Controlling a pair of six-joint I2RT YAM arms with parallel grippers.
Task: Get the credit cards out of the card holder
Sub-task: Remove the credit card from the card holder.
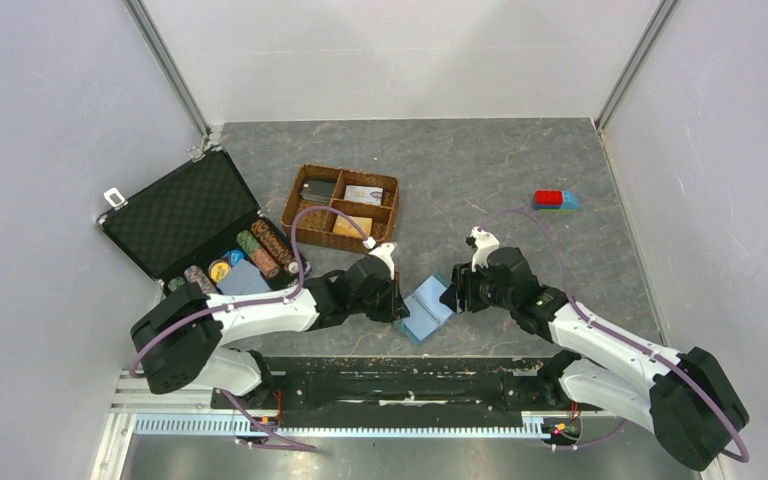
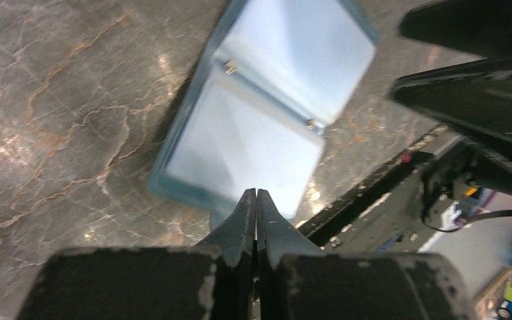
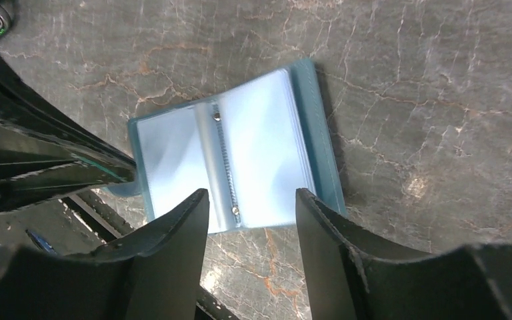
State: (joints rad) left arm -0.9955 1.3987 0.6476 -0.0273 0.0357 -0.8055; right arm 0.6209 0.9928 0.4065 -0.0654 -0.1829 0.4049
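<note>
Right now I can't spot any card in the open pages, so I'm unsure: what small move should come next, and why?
Probably raise the left gripper slightly to lift that page edge. It is shut at the card holder's edge, both showing sleeves look empty, and the right gripper hangs open above the spine.

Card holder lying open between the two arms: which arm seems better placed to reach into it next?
Probably the right. The right gripper is open above the card holder; the left gripper is shut at its edge, perhaps pinning it.
</note>
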